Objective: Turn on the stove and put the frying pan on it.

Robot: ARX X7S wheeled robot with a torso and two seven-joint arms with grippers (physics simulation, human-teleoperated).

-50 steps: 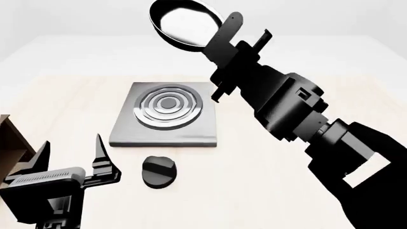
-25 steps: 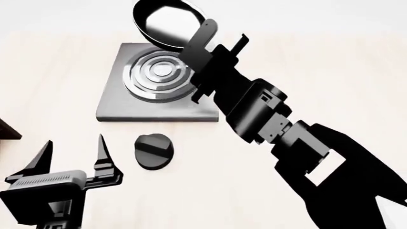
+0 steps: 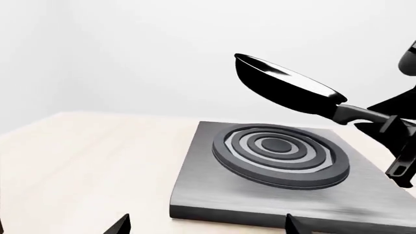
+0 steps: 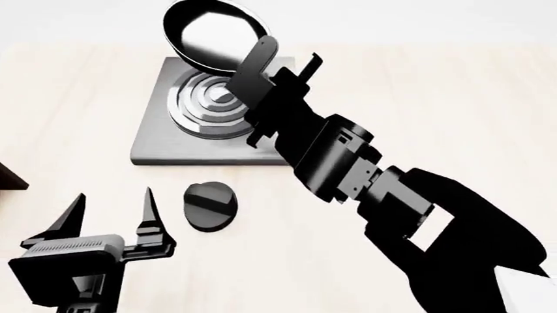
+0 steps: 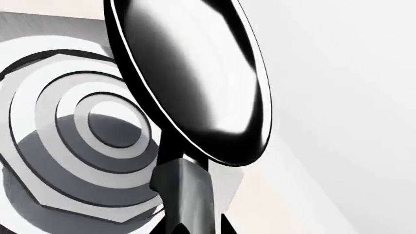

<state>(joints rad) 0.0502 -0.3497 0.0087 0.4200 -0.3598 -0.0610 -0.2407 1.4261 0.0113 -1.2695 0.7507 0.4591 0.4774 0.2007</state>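
The stove (image 4: 161,147) is a grey square plate with a ringed burner (image 4: 209,107); its round black knob (image 4: 210,206) lies on the table in front of it. My right gripper (image 4: 276,81) is shut on the frying pan's handle (image 5: 188,195) and holds the black pan (image 4: 211,34) tilted in the air above the burner's far side. The left wrist view shows the pan (image 3: 286,90) above the burner (image 3: 281,153). My left gripper (image 4: 113,212) is open and empty, low at the front left, left of the knob.
A dark brown corner of a wooden shelf (image 4: 7,176) shows at the left edge. The light wooden table (image 4: 452,111) stretches to the right of the stove.
My right arm has carried the pan left and toward the burner. The view has shifted, so the stove now sits higher and further left. My left gripper has stayed in much the same place.
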